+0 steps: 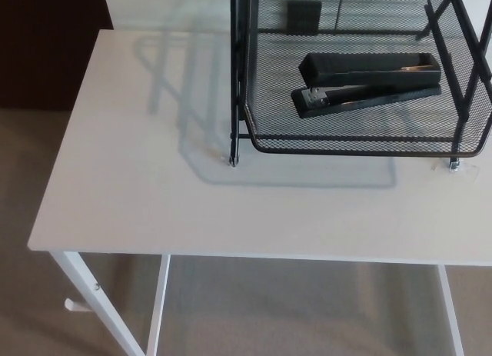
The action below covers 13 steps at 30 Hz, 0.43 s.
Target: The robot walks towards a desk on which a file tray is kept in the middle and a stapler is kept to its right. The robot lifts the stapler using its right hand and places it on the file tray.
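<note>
Stapler (369, 81), black, lies on its side-on length across the mesh floor of the file tray (361, 150), its hinge end toward my right and its metal-tipped nose toward the left, the top arm raised a little from the base. It rests on the lowest tier, near the front rim, touching only the mesh. The tray is black wire, with upright posts at the left and right, and it stands on small feet; I see the left foot (233, 161) and the right foot (454, 164) on the white surface (154, 194). A small dark rectangular item (304, 16) shows through the mesh farther back; I cannot tell what it is. The tray's shadow (184, 102) falls to the left across the surface. Neither hand is in my view, so I cannot tell how the fingers are set. Below the front edge, a white desk leg (100, 302) angles down to the beige carpet (31, 171).
</note>
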{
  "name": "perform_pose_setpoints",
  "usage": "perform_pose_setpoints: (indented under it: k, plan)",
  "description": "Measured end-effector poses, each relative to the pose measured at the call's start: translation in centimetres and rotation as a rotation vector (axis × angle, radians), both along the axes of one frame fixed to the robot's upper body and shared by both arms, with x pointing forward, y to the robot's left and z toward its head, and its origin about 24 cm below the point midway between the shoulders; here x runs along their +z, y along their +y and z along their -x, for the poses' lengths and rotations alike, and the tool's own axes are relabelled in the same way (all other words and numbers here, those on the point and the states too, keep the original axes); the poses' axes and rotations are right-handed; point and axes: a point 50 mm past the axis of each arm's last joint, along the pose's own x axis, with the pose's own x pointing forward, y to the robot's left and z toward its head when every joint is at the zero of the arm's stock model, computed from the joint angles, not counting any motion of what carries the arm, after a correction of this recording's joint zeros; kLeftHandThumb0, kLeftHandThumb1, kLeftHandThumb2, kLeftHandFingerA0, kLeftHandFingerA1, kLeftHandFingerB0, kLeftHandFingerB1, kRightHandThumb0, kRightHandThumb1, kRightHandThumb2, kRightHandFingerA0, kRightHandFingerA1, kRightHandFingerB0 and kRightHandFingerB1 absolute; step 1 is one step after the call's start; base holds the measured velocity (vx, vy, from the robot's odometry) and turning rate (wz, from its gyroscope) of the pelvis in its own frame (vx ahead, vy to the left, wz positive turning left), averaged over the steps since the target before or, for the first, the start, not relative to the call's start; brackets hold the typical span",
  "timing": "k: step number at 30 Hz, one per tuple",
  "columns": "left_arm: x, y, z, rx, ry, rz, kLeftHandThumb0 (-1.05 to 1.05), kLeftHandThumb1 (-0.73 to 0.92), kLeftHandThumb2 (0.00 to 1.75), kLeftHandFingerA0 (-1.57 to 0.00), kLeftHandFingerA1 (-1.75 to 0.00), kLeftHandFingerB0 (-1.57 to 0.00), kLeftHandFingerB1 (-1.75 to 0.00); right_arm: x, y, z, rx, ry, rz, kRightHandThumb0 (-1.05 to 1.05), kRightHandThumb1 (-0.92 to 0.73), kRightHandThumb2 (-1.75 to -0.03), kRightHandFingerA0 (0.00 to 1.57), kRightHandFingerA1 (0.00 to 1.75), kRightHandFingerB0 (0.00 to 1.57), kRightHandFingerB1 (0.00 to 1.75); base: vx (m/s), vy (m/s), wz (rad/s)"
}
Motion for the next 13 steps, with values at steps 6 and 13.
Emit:
perform_pose_setpoints:
  k: [6, 13]
  plan:
    - [-0.1, 0.0, 0.3, 0.015, 0.009, 0.001, -0.97, 0.84, 0.87, -0.43, -0.95, -0.14, -0.78, 0.5, -0.2, 0.0, -0.106, -0.067, -0.029, -0.66, -0.45, -0.77, 0.81, 1.09, 0.15, 0.43, 0.00, 0.000, 0.00]
    - [-0.3, 0.1, 0.5, 0.065, -0.017, 0.000, -0.91, 0.66, 1.27, -0.60, -0.91, -0.11, -0.65, 0.7, -1.1, 0.0, -0.269, -0.129, -0.051, -0.74, -0.50, -0.93, 1.11, 1.24, 0.56, 0.64, 0.00, 0.000, 0.00]
